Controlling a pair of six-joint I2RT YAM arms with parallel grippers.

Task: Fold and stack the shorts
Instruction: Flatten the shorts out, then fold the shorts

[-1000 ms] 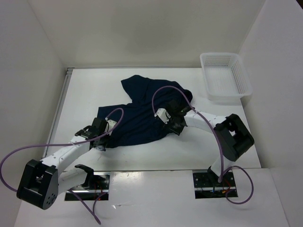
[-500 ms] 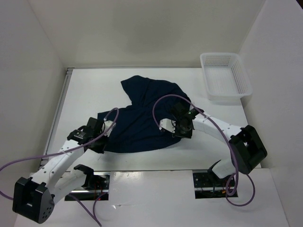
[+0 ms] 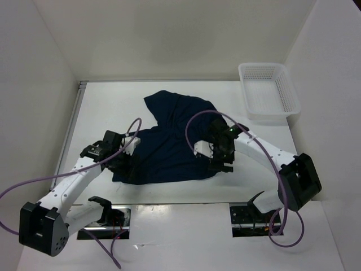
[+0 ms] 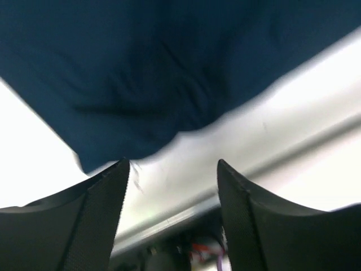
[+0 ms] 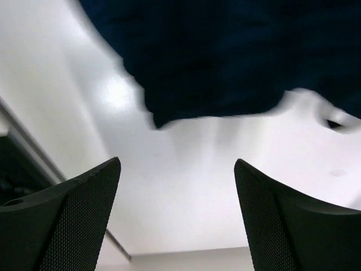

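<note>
- Seeing the shorts (image 3: 169,147) in the middle of the bench (image 3: 101,107), rumpled and not yet folded, well apart from the basket (image 3: 268,90) at the far right corner.
- Widest along the near hem, running left to right, parallel to the near edge. Narrowing into a bunched lobe toward the far edge, leaning slightly left. Can't tell waistband from leg ends.
- Left claw (image 3: 125,164) at the near left corner of the cloth, right claw (image 3: 221,165) at the near right corner. One claw per corner, so no call on which is nearer.
- Left wrist view: fingers (image 4: 90,214) spread wide with nothing between them. Cloth edge just past the tips, on the far side.
- Right wrist view: same story, gaping and gripping nothing. Cloth corner just beyond the tips, bare bench beneath.
- Judging the step as letting go of both near corners and lifting away, probably before carrying the near hem over toward the far edge for a first fold.
- Calls for opening each claw and lifting it clear of its own corner.
- Risks: catching the soft cloth on the way up, or shoving the hem instead of clearing it. Hard to gauge the gap to the cloth from the blurred wrist views.
</note>
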